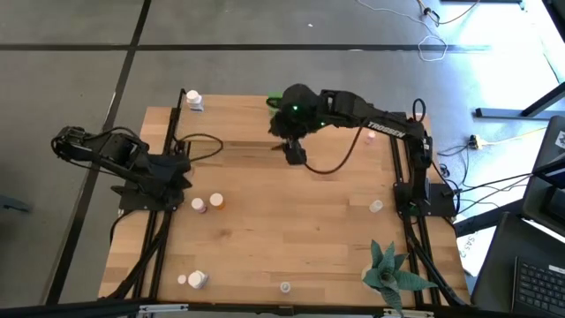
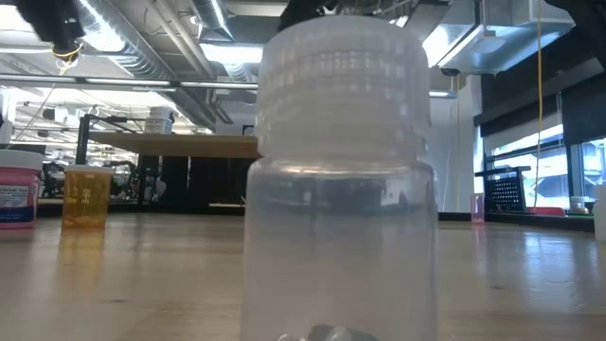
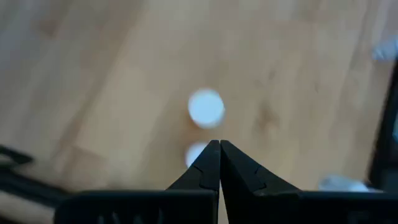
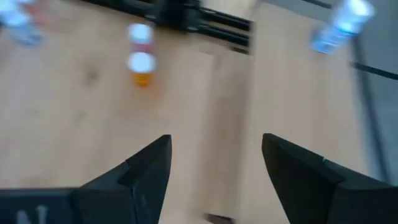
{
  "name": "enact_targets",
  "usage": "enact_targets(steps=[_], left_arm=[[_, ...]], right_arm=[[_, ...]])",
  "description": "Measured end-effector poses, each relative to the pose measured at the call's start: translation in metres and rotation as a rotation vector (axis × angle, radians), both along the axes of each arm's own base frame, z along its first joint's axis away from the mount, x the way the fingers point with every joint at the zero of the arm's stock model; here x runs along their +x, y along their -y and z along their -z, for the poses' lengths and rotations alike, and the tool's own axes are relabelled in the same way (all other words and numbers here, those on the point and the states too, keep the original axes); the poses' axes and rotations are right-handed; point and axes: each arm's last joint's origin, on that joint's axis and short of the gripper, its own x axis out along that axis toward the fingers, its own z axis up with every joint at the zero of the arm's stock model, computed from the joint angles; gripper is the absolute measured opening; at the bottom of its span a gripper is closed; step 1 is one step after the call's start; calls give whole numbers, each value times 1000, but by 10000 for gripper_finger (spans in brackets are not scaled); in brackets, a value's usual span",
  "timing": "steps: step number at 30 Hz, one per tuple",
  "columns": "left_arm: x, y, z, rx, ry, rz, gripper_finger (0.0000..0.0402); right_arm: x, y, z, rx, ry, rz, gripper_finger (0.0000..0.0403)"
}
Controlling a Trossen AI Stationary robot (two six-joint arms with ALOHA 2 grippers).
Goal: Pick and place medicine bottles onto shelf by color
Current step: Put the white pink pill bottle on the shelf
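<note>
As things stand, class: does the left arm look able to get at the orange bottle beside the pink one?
Probably yes: the orange bottle stands just beyond the left gripper on bare tabletop, only the pink bottle beside it. The jaws are shut and must open first.

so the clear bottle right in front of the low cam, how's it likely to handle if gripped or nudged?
The clear bottle looks almost empty, so probably very light and easily knocked over by a nudge. Its smooth body may be slippery, while the ribbed cap likely grips better. Round, so once tipped it would probably roll.
</note>
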Motion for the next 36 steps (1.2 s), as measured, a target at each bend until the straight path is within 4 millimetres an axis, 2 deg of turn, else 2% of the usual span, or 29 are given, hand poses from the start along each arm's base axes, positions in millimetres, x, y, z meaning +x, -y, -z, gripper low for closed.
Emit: enact_targets(steps=[7, 11, 21, 36], left_arm=[[1, 6, 4, -59, -82, 32, 0], [6, 11, 7, -65, -114, 59, 0], [17, 19, 12, -61, -172, 51, 0], [17, 19, 12, -91, -177, 10, 0]], right_arm=[[0, -20, 1, 176, 5, -210, 252], [-1, -24, 1, 253, 1, -282, 252], [-2, -24, 2, 271, -11, -283, 252], [-1, -24, 1, 274, -1, -278, 252]])
